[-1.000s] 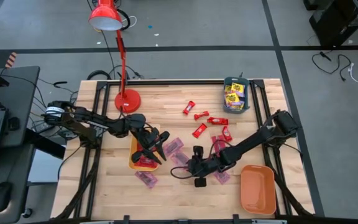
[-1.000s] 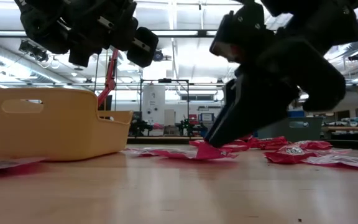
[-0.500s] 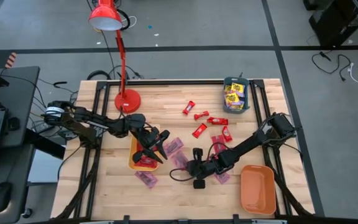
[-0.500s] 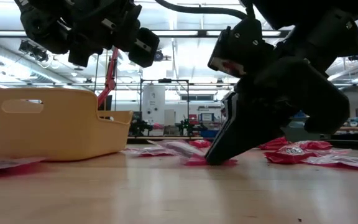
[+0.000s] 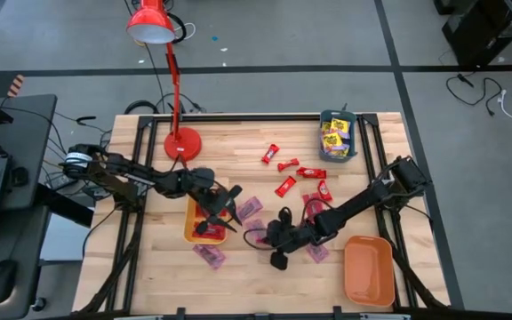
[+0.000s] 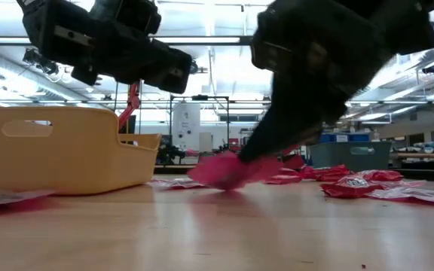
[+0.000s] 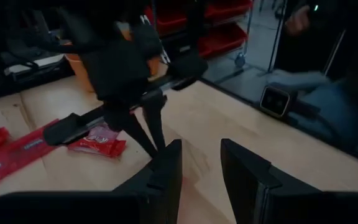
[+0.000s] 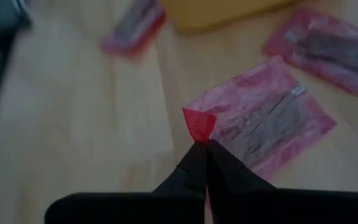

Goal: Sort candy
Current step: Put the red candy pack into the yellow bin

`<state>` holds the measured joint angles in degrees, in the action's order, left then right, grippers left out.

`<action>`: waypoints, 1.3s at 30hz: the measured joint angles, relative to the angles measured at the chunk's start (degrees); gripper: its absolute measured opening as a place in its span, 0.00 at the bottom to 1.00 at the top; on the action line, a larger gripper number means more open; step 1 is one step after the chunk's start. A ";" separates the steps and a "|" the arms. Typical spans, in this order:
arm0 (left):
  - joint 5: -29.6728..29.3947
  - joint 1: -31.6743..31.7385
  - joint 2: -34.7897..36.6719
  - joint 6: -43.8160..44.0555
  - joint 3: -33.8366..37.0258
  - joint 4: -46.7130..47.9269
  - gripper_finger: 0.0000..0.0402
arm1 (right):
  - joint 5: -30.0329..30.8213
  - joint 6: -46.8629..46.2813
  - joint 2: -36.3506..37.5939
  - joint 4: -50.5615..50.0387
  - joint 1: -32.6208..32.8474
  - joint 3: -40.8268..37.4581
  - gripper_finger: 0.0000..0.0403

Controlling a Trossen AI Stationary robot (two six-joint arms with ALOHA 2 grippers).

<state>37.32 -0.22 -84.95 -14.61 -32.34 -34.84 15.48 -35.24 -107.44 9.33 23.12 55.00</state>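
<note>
Up comes the pink packet [image 6: 228,170] — a second ago it lay flat under the right gripper [image 5: 271,240], now one end has left the wood in the low view. Those fingers are pressed together on a folded red-pink corner of it, clear in the right wrist view; the wrapper is translucent pink with dark print. At lower centre of the high view, more pink packets [image 5: 208,255] lie scattered around. Red sweets [image 5: 285,186] sit at centre, and yellow packets [image 5: 334,135] fill the teal tray [image 5: 322,151] at upper right. Over at left of centre, the left gripper [image 5: 225,210] hovers above the yellow tray [image 5: 188,222], fingers spread, nothing between them.
</note>
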 joint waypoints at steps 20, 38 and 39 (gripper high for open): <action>-0.77 -1.78 -0.02 -4.36 0.00 8.62 0.28 | -12.22 -14.17 0.28 18.53 -4.57 0.09 0.00; -5.66 -2.16 -0.02 0.24 0.00 14.49 0.28 | -10.18 -17.23 0.28 19.78 -7.32 0.11 0.00; -6.57 -2.15 -0.02 0.29 0.00 14.50 0.28 | -10.16 -17.07 0.28 20.07 -7.48 0.11 0.00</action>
<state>30.75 -2.37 -84.97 -14.33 -32.34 -20.34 5.32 -52.30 -107.15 29.40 15.64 55.11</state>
